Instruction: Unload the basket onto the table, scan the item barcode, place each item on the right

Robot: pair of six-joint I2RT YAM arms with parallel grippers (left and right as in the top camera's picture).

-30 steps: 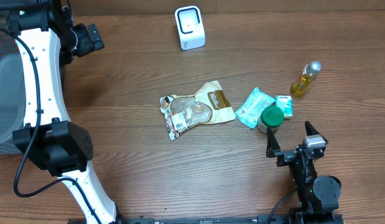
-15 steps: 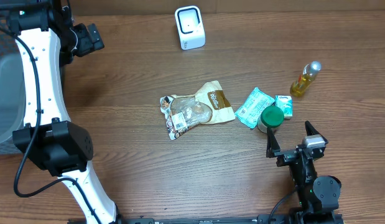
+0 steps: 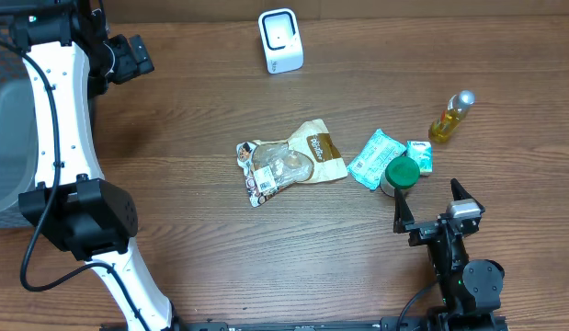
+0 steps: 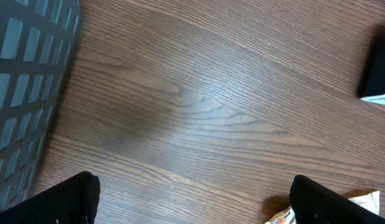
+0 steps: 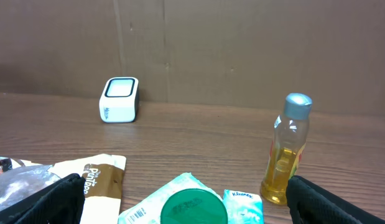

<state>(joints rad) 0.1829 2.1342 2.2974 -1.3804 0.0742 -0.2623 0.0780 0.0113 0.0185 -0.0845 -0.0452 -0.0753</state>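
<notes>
So both pincers are spread wide with nothing in them. The left pincer hangs left of the white scanner, by a grey basket. The snack bag lies on the worktop on the robot's side of the scanner. The right pincer is further right, just short of the green-lidded jar.

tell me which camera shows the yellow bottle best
The right wrist view: the yellow bottle stands side-on and large, visible from grey cap to base. Overhead shows the bottle small, from above. The left wrist view misses it.
</notes>
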